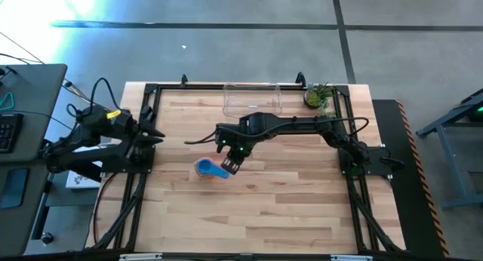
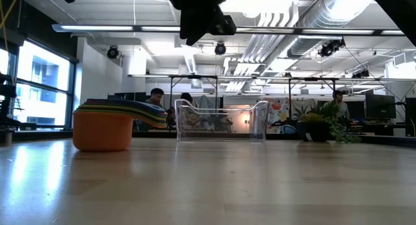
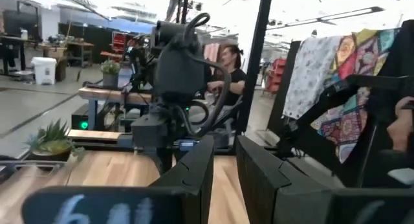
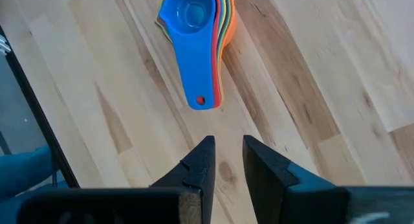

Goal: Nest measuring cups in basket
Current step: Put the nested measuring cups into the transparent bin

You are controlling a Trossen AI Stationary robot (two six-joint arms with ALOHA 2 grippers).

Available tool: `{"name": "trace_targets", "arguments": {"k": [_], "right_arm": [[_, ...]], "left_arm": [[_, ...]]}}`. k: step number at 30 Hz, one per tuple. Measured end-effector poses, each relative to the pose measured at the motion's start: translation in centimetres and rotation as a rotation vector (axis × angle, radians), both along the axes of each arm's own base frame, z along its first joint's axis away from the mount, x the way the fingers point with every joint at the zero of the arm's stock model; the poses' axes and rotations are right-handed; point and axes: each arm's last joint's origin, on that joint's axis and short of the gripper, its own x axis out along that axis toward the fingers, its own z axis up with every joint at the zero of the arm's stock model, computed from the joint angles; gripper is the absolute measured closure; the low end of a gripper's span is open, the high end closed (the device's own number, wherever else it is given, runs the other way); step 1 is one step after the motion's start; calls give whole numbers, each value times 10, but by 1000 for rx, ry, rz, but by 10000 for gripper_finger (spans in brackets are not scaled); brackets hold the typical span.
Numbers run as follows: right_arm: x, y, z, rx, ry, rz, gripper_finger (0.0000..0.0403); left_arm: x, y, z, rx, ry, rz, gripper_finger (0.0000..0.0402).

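At the left edge of the table the left gripper is moving over its own mount, well apart from everything else; in its wrist view its two dark fingers stand close, with only a narrow gap between them, and nothing is between them. More to the middle, the measuring cups lie on the bare wood as one nested stack, the blue cup on top with its handle pointing toward the right gripper (in the low view the stack shows an orange cup at the bottom and a fan of coloured handles above it). The stack is not in the basket; it rests on the table, in front of the basket and a little to its left. Just beside the end of the blue handle is the right gripper, raised above the table and pointing down. Its jaws are a little apart, with a slim gap, and they hold nothing; the wrist view shows the handle end near the fingertips but not between them. Behind the right arm, at the far edge of the table, stands the clear basket, upright. To the right of it, in the far right corner, is a small green plant.
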Motion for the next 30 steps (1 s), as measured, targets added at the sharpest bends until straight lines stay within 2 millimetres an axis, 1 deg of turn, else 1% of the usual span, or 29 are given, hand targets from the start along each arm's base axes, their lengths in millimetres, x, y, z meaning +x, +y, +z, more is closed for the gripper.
{"name": "trace_targets", "arguments": {"k": [5, 14, 18, 21, 26, 30], "right_arm": [[0, 0, 0, -10, 0, 26, 331], [-3, 0, -1, -3, 27, 35, 331], [-3, 0, -1, 0, 33, 36, 331], [-4, 0, -2, 7, 42, 33, 331], [-6, 0, -2, 15, 67, 31, 331], [-7, 0, -3, 15, 80, 31, 331]], "left_arm": [[7, 2, -13, 16, -39, 4, 344], [20, 5, -56, -39, -125, 10, 344], [22, 6, -69, -59, -155, 3, 344], [27, 8, -81, -81, -115, 26, 344], [34, 12, -101, -107, -72, 132, 344], [37, 15, -111, -119, -46, 187, 344]]}}
